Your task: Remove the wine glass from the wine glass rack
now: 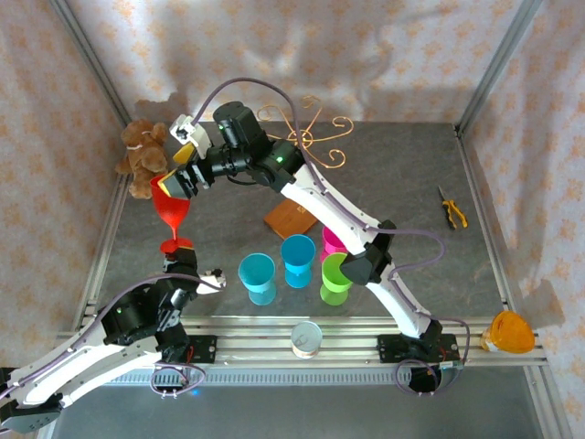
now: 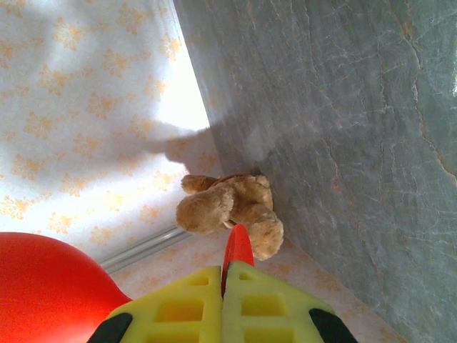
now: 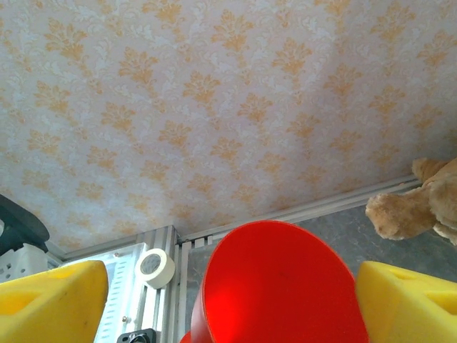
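The red wine glass [image 1: 171, 210] stands upright in the air at the table's left side, away from the gold wire wine glass rack [image 1: 306, 128] on its wooden base [image 1: 291, 219]. My left gripper [image 1: 179, 258] is shut on the glass's thin red foot [image 2: 238, 250], and the bowl [image 2: 43, 286] shows at the lower left of the left wrist view. My right gripper [image 1: 178, 171] is open at the top of the glass. Its yellow fingers [image 3: 50, 300] stand either side of the bowl [image 3: 278, 286], with a gap showing on the left.
A teddy bear [image 1: 142, 146] sits in the far left corner, just behind the glass. Two blue cups [image 1: 257, 277], a pink cup [image 1: 331, 241] and a green cup [image 1: 335, 277] stand near the front. Pliers [image 1: 452, 208] lie at the right. A tape roll [image 1: 306, 338] rests on the front rail.
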`<state>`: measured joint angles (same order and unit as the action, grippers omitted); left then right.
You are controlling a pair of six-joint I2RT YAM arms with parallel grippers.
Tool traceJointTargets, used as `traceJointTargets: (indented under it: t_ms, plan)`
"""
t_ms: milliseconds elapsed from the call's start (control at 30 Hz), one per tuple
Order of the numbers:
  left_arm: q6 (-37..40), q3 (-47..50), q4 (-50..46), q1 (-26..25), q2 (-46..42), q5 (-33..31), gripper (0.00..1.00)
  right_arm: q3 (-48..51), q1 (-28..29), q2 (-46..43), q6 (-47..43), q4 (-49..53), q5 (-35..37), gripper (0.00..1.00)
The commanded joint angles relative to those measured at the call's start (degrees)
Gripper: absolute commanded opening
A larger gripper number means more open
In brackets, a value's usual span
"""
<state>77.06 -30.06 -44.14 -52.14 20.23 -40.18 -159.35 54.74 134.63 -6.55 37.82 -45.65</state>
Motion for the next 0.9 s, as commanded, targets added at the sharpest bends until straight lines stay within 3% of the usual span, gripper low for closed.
traceJointTargets:
  t_ms: [0,333,600,867]
  plan:
    - [1.86,-1.22,2.19,-0.50,0.65,-2.55,0.00,-1.93,0.27,0.55,0.61,0.03,-2.28,0.89]
    - [2.81,-1.49,3.62,-0.85,2.34,-2.94,0.00,-1.67,0.92,1.34,-1.16,3.60,-3.11,0.86]
    - [2.75,-1.75,3.45,-1.10,2.89,-3.08,0.00,-1.54,2.12,1.26,-5.43,10.06,-2.76,0.76]
    - [2.50,-1.93,3.19,-1.05,2.72,-3.06,0.00,-0.55,3.62,-1.32,-9.50,17.72,-2.18,0.59]
